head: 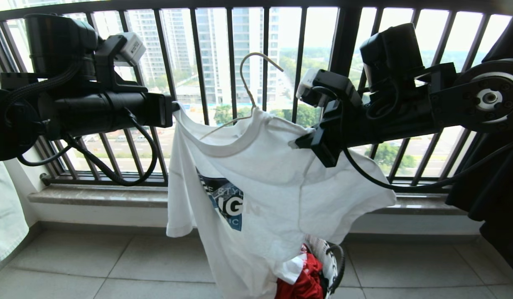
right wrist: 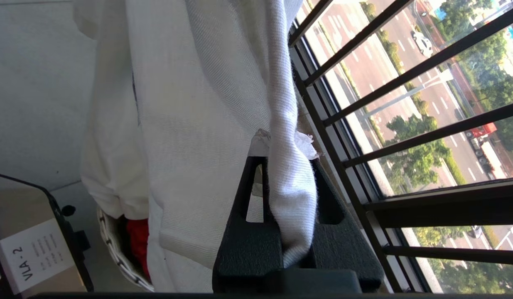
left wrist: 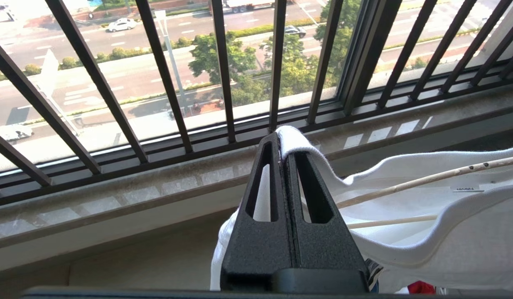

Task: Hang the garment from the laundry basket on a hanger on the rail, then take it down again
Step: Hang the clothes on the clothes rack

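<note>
The garment (head: 260,187), a white T-shirt with a blue lettered logo, hangs stretched between my two grippers in front of the window. My left gripper (head: 175,109) is shut on one shoulder edge (left wrist: 298,141). At the other shoulder my right gripper (head: 300,143) is shut on a fold of the cloth (right wrist: 289,182). The pale wire hanger (head: 248,79) sits inside the collar, its hook standing free in the air. Its wire arms (left wrist: 426,179) show inside the neck opening. Below, the laundry basket (head: 333,257) stands on the floor, partly hidden by the hem. The rail is out of view.
A red cloth (head: 308,282) lies in the basket. The black barred window railing (head: 231,62) and stone sill (head: 102,195) stand close behind. A pale cloth (head: 3,216) hangs at far left and a dark garment (head: 497,199) at far right. A labelled box (right wrist: 28,257) stands beside the basket.
</note>
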Controlling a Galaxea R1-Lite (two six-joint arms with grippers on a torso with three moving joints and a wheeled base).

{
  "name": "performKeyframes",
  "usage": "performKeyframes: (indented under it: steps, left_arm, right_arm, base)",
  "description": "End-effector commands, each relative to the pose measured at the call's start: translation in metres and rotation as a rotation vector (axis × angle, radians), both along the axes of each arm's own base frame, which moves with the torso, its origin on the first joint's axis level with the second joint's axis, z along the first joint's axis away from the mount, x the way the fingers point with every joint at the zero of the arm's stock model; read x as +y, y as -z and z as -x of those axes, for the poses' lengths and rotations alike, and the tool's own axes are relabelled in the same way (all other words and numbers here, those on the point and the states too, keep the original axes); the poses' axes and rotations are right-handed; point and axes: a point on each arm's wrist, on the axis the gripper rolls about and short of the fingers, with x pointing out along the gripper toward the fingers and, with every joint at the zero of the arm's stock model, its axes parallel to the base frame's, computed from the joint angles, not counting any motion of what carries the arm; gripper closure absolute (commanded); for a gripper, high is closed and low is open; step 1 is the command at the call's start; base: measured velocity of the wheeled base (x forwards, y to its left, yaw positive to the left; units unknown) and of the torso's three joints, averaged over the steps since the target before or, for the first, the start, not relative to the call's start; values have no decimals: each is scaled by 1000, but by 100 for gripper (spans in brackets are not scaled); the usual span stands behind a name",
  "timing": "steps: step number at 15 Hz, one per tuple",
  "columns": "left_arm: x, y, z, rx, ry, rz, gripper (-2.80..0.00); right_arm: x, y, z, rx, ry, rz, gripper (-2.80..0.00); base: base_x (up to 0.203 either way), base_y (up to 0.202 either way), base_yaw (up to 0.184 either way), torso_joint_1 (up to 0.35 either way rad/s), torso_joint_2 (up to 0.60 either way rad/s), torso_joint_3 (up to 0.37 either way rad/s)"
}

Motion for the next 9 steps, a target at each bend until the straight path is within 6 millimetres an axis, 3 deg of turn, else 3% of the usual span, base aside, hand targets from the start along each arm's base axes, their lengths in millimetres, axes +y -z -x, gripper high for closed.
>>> performKeyframes:
  steps: [1,6,9]
  left_arm:
    - [-4,-1,0,-6,15,0,0]
    - [-11,-4,-4,-38,35,-35,0]
    - [2,-11,-4,-22,-23,-83,0]
  right_arm:
    - [0,0,2,12,-14,-11,0]
    - [-4,4,10,61,-45,-29,0]
    - [-9,8,7,69,-23,-19,0]
  base:
    - [0,0,0,0,0,0]
    - [0,0,0,0,0,0]
    - [0,0,0,0,0,0]
